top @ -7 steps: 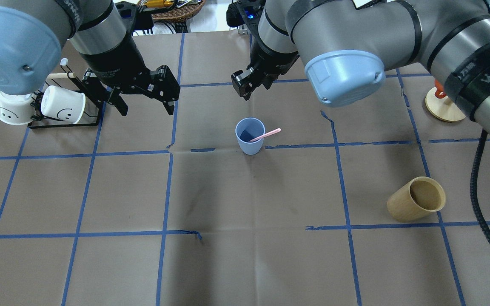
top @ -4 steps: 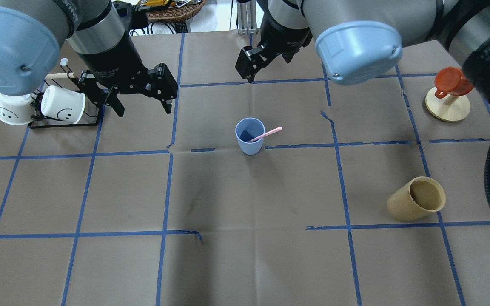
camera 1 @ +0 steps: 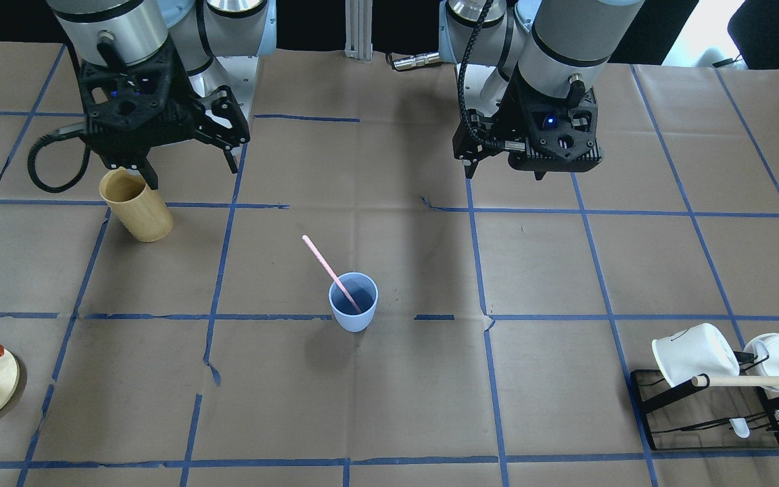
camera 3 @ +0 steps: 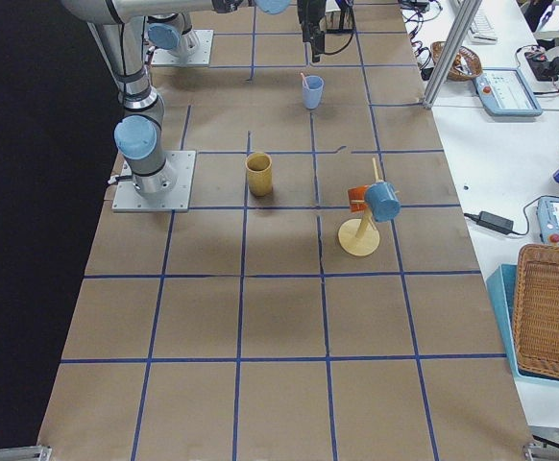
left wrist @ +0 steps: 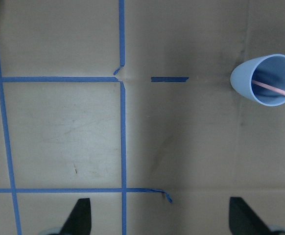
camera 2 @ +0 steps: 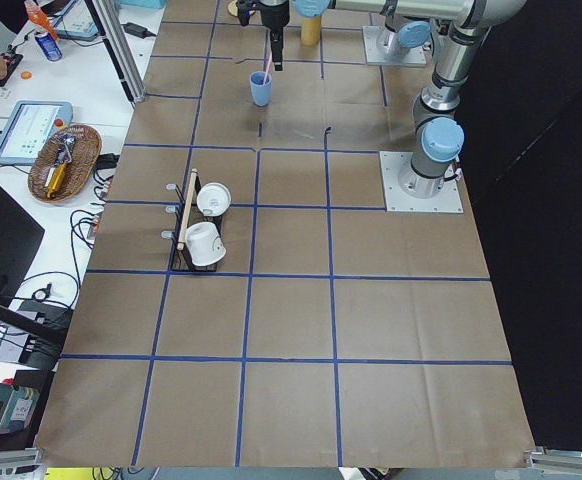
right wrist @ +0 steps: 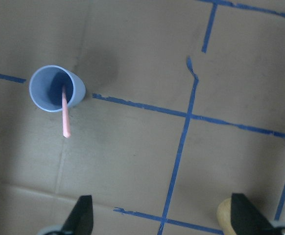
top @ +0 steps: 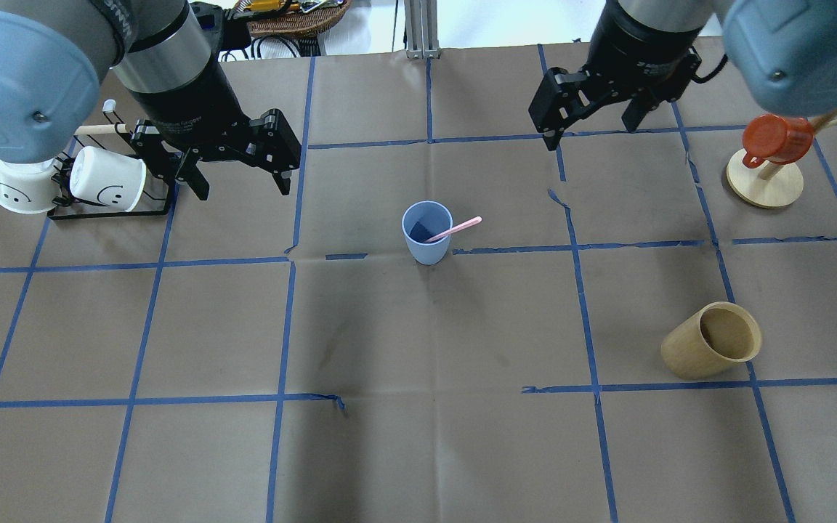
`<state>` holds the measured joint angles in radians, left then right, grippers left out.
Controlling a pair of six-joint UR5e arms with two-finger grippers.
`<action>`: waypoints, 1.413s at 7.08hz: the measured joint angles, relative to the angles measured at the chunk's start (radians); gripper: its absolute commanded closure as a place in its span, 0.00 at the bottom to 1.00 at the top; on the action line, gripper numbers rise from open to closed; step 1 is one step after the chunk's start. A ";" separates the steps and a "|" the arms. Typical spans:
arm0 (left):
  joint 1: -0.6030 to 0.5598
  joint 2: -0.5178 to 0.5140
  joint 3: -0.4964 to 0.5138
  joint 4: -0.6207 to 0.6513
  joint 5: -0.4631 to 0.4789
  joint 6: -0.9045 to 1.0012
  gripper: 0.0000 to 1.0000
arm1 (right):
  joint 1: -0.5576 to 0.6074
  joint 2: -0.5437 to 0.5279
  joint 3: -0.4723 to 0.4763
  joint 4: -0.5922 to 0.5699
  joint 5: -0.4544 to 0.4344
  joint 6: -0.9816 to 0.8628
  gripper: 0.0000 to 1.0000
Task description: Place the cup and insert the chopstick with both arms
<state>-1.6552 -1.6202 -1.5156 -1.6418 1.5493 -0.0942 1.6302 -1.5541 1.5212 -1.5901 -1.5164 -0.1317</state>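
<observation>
The pale-blue cup [top: 427, 243] stands upright near the table's middle, and also shows in the front view [camera 1: 353, 302]. One pale-pink chopstick [top: 462, 226] leans inside it, its upper end over the rim toward my right side [camera 1: 325, 264]. My left gripper [top: 244, 190] is open and empty, hovering well to the cup's left and farther back. My right gripper [top: 593, 134] is open and empty, high up behind and to the right of the cup. The left wrist view shows the cup [left wrist: 265, 81] at the upper right. The right wrist view shows the cup [right wrist: 57, 88] at the upper left.
A tan wooden cup [top: 709, 341] stands at the near right. A black rack with white mugs [top: 70, 181] and a wooden dowel is at the far left. An orange cup on a wooden stand [top: 771, 145] is at the far right.
My right arm has swung right and back, away from the cup. The left arm, the cup and the chopstick have hardly moved.
</observation>
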 measured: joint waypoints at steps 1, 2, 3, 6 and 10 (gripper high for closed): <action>0.000 0.000 0.000 0.000 0.000 0.000 0.00 | -0.019 -0.022 0.035 0.022 -0.032 0.043 0.01; 0.000 0.000 0.000 0.000 -0.001 0.001 0.00 | -0.027 -0.032 0.050 0.051 -0.062 0.082 0.01; -0.001 0.000 0.001 0.001 -0.001 0.001 0.00 | -0.031 -0.040 0.052 0.080 -0.074 0.111 0.00; 0.000 0.002 0.000 0.003 -0.001 0.006 0.00 | -0.034 -0.047 0.053 0.117 -0.067 0.128 0.01; 0.024 0.004 0.000 0.003 0.000 0.008 0.00 | -0.035 -0.048 0.049 0.130 -0.060 0.146 0.00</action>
